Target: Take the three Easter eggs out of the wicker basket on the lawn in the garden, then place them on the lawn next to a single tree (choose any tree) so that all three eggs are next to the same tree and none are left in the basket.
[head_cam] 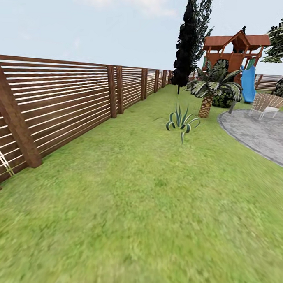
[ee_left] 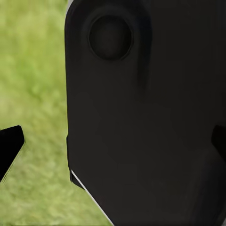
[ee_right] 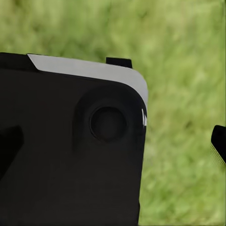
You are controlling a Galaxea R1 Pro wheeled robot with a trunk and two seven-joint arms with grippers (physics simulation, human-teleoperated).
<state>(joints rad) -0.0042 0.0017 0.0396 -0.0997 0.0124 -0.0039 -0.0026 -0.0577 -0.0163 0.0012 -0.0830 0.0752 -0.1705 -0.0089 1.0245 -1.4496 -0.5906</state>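
The Easter eggs and the wicker basket are out of view. The lawn stretches ahead of me through the garden, mottled green and flat. In the left wrist view my left gripper is open, its two dark fingertips at opposite edges of the picture, with a black panel of my own body behind them. In the right wrist view my right gripper is open too, one fingertip over the grass, and nothing is held.
A brown slatted fence runs along the left. Ahead stand a spiky striped plant, a small palm, a tall dark cypress and a wooden playset with a blue slide. A grey paved patch with a chair lies at the right.
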